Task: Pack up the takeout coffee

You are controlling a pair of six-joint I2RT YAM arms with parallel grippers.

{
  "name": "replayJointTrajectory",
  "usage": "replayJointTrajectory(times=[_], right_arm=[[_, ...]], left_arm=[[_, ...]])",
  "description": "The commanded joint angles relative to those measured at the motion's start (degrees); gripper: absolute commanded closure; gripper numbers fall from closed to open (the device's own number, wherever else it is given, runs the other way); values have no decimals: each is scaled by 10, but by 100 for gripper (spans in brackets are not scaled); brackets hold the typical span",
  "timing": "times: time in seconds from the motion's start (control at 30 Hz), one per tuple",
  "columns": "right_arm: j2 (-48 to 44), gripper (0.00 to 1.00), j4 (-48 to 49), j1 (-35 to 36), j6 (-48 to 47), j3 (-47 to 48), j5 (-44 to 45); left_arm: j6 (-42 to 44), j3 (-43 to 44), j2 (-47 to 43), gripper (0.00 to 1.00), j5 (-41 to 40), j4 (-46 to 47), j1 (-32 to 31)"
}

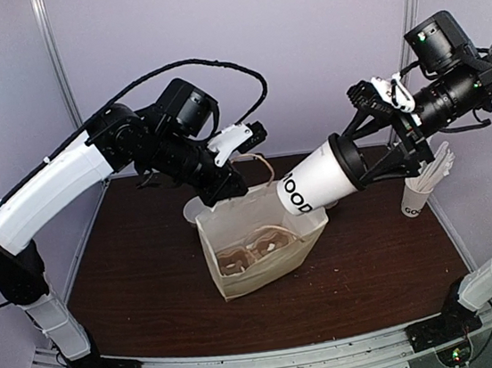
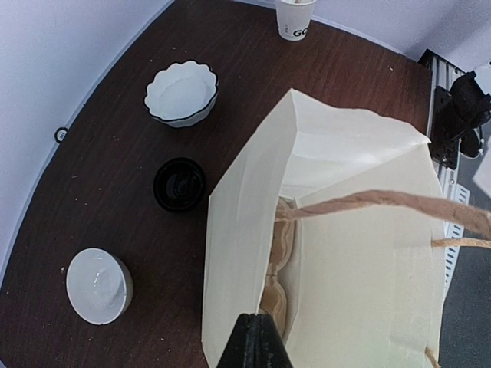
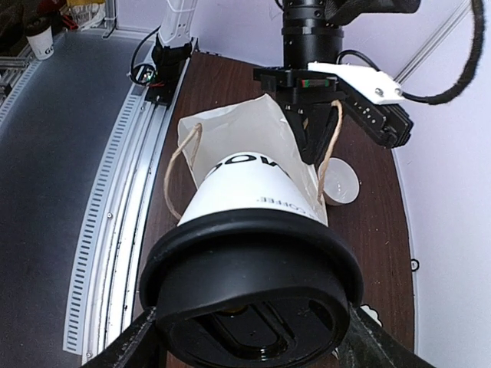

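The takeout coffee cup (image 1: 313, 183), white with dark letters and a black lid (image 1: 344, 165), is tilted in the air, its base at the upper right rim of the cream paper bag (image 1: 264, 258). My right gripper (image 1: 355, 160) is shut on the cup at the lid. In the right wrist view the lid (image 3: 253, 299) fills the foreground between the fingers (image 3: 130, 345), with the bag (image 3: 230, 126) beyond. My left gripper (image 1: 227, 186) is shut on the bag's far rim and holds it open; its closed tips (image 2: 257, 345) pinch the bag's edge (image 2: 245, 230).
A like cup with white sticks (image 1: 422, 187) stands at the right; it also shows in the left wrist view (image 2: 295, 19). Behind the bag are a scalloped white bowl (image 2: 181, 93), a black round item (image 2: 179, 184) and a plain white bowl (image 2: 97, 285). Brown cardboard (image 2: 285, 253) sits inside the bag.
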Motion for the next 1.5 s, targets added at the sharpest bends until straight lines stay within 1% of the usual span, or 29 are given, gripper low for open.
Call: replayJointTrajectory(times=[0.0, 0.33, 0.47, 0.63, 0.77, 1.0, 1.17, 1.2, 1.27, 1.37, 1.43, 1.47], right_arm=[[9, 29, 41, 37, 13, -24, 114], [73, 30, 76, 96, 5, -32, 247], [93, 30, 79, 130, -6, -36, 304], [108, 30, 92, 164, -23, -67, 383], [121, 30, 97, 176, -27, -70, 398], [139, 30, 106, 195, -31, -70, 413], [138, 31, 117, 197, -36, -104, 420], [136, 31, 118, 199, -36, -111, 419], [129, 31, 118, 201, -37, -123, 419], [113, 31, 117, 205, -37, -141, 417], [104, 31, 117, 208, -35, -149, 417], [100, 31, 115, 210, -33, -151, 415]], left_arm=[[-12, 24, 5, 100, -4, 18, 1], [5, 70, 26, 100, -5, 16, 1], [-1, 76, 36, 100, -6, 16, 1], [-2, 77, 40, 100, -13, 16, 1], [1, 81, 45, 100, -18, 17, 0], [-4, 92, 57, 100, 2, 16, 0], [-7, 81, 51, 100, 11, 17, 0], [-8, 78, 49, 99, 12, 17, 1], [-9, 69, 47, 94, 15, 16, 0], [-11, 61, 42, 83, 18, 16, 0], [-16, 60, 36, 72, 19, 16, 1], [-17, 60, 32, 68, 21, 16, 0]])
